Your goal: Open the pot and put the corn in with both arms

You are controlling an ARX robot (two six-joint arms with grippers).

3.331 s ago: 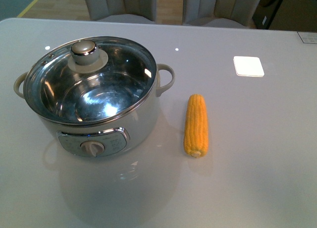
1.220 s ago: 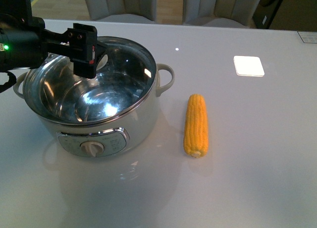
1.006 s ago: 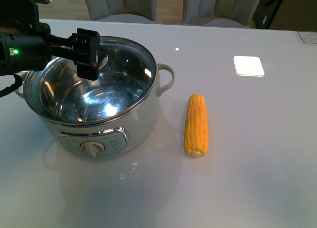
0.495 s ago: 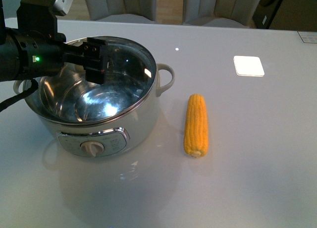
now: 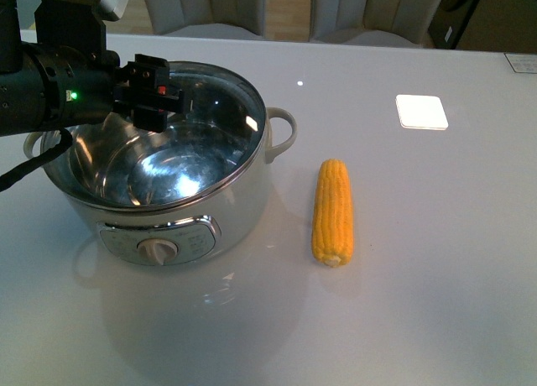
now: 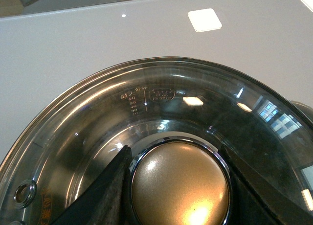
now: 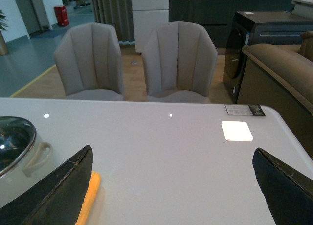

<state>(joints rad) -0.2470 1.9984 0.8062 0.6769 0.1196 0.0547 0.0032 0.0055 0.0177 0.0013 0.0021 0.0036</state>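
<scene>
The white pot (image 5: 243, 210) stands at the table's left with its glass lid (image 5: 214, 109) on it. My left gripper (image 5: 155, 92) is over the back of the lid, shut on the lid knob (image 6: 180, 183), with one dark finger (image 6: 105, 186) on each side of it. The lid's glass (image 6: 161, 102) shows the steel bowl below. The corn (image 5: 332, 211) lies flat on the table to the right of the pot, apart from it. My right gripper (image 7: 171, 186) is open and empty above the table, with the corn (image 7: 88, 198) by one finger. The pot's handle (image 7: 41, 154) shows there too.
A white square reflection of a ceiling light lies on the table at the back right, also in the right wrist view (image 7: 236, 130). Two grey chairs (image 7: 178, 58) stand behind the table's far edge. A small label (image 5: 522, 63) lies at the table's right edge.
The left arm has come in from the left over the pot and closed on the lid knob. The lid stays on the pot. The corn has not moved.
</scene>
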